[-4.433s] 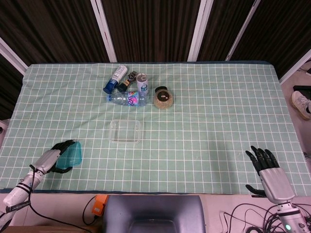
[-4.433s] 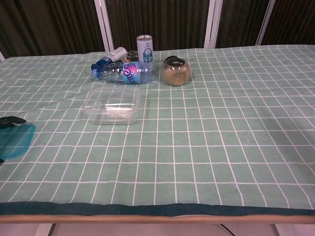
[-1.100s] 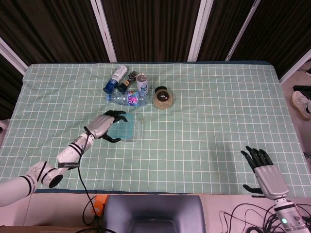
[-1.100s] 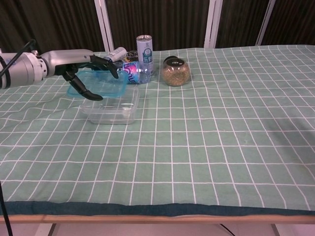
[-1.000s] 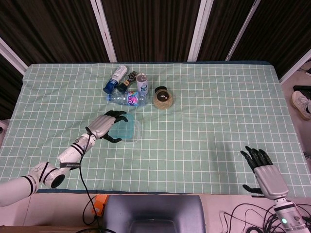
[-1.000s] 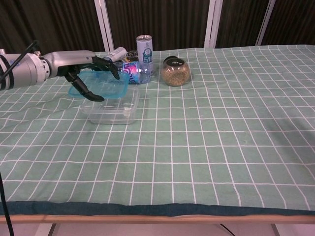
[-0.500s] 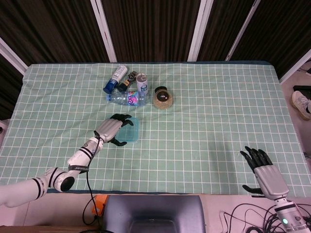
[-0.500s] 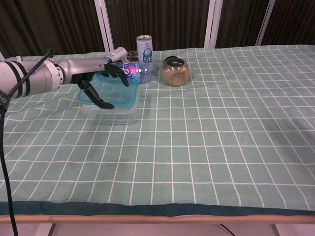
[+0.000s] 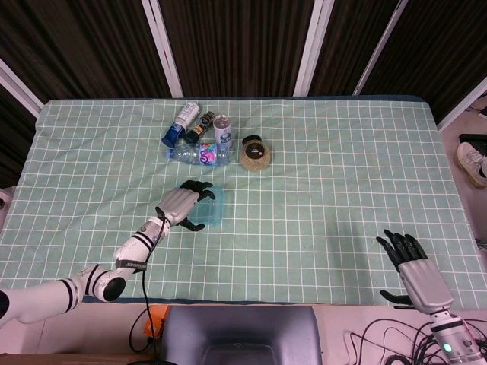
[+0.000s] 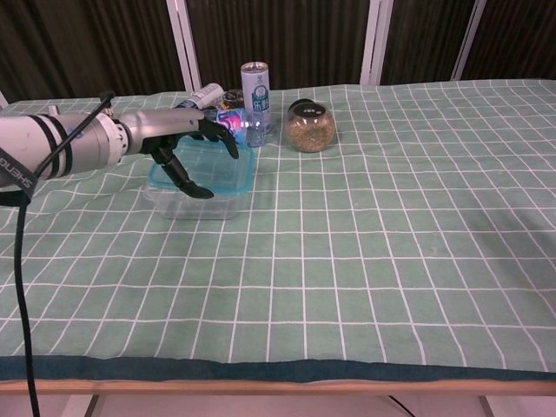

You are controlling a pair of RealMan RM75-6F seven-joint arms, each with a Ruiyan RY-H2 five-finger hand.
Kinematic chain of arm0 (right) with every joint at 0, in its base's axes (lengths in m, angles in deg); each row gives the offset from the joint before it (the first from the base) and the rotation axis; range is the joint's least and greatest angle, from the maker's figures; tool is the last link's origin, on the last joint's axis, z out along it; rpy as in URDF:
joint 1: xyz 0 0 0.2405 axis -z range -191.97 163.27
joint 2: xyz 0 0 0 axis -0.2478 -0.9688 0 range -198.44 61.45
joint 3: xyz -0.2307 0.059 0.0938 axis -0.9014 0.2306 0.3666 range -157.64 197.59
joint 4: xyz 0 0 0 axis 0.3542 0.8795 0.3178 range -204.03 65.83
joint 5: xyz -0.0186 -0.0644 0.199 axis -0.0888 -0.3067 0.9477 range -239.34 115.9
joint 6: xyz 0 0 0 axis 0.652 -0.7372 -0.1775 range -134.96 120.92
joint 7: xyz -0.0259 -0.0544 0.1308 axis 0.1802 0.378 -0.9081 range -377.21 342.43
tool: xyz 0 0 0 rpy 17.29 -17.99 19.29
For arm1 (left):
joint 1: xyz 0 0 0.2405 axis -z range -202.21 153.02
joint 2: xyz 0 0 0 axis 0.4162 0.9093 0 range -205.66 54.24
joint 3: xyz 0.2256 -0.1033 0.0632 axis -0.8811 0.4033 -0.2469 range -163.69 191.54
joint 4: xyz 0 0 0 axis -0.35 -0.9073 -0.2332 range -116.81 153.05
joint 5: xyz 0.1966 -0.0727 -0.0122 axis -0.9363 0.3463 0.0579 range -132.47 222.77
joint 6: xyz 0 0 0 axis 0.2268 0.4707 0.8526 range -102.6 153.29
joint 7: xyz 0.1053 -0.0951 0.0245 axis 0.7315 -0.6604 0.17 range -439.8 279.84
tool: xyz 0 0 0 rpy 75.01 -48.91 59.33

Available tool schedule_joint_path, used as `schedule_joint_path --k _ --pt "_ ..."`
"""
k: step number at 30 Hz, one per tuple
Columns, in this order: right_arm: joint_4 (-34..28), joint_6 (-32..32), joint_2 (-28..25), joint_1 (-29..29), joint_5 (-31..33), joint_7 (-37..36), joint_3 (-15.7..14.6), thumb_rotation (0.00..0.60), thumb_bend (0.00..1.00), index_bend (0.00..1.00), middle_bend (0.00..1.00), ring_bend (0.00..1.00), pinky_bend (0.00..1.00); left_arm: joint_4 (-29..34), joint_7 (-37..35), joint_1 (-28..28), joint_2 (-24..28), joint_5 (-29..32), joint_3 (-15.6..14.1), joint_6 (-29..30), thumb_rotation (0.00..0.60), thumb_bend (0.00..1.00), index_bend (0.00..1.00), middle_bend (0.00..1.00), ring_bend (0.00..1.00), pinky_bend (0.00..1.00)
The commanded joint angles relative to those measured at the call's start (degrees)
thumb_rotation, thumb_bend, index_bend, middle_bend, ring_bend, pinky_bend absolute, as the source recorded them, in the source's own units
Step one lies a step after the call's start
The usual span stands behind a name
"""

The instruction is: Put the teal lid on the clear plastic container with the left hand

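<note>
The left hand grasps the lid beneath its fingers, over the container; the right hand is released, fingers spread.

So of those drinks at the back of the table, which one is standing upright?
The silver can. It stands on its base, while the clear water bottle in front of it and the white bottle with the blue cap both lie on their sides.

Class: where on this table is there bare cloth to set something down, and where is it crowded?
Bare: the whole stretch right of the grain jar, up to the right hand, and the near-left corner. Crowded: the far-left cluster of bottles and can, and the container under the left hand and lid.
</note>
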Motion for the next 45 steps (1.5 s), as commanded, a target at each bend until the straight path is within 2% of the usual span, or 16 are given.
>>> schedule_joint_path --k 1,28,42,45 --pt "-0.04 -0.06 -0.07 0.01 0.04 -0.1 0.02 0.6 0.22 0.0 0.0 0.0 0.0 -0.29 0.4 0.14 -0.23 0.1 -0.1 -0.18 0.6 0.27 0.27 0.44 0.62 0.78" --pt "-0.09 -0.53 -0.24 0.22 0.01 -0.19 -0.05 0.6 0.22 0.0 0.0 0.0 0.0 -1.16 2.24 0.39 0.36 1.08 -0.66 -1.63 0.6 0.27 0.27 0.45 0.62 0.78" --pt "-0.07 -0.57 -0.22 0.25 0.18 -0.12 0.02 0.6 0.22 0.0 0.0 0.0 0.0 -2.25 0.72 0.52 0.28 1.53 -0.92 -4.16 0.6 0.27 0.27 0.45 0.62 0.78" --pt "-0.01 -0.66 -0.16 0.29 0.13 -0.13 0.0 0.6 0.22 0.0 0.0 0.0 0.0 -2.11 -0.15 0.41 0.5 1.35 -0.97 -4.86 0.6 0.27 0.27 0.45 0.62 0.75"
